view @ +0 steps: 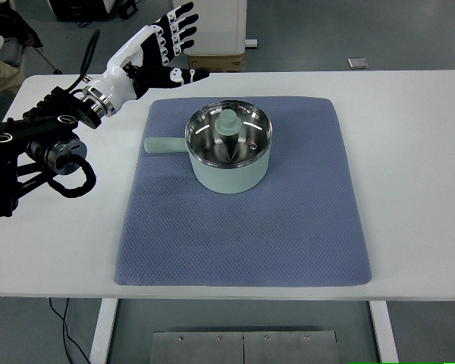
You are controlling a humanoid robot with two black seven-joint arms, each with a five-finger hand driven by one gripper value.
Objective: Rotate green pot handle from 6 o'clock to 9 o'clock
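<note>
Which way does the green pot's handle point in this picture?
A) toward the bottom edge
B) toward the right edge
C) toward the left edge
C: the handle sticks out from the green pot toward the picture's left edge, over the blue mat.

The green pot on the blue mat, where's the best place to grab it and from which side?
Judging by its pose, grip the green pot by its handle. It is a flat bar sticking straight out toward the picture's left over the blue mat, with nothing around it. Coming from the left suits the left hand, which hovers open beyond the mat's far left corner.
</note>
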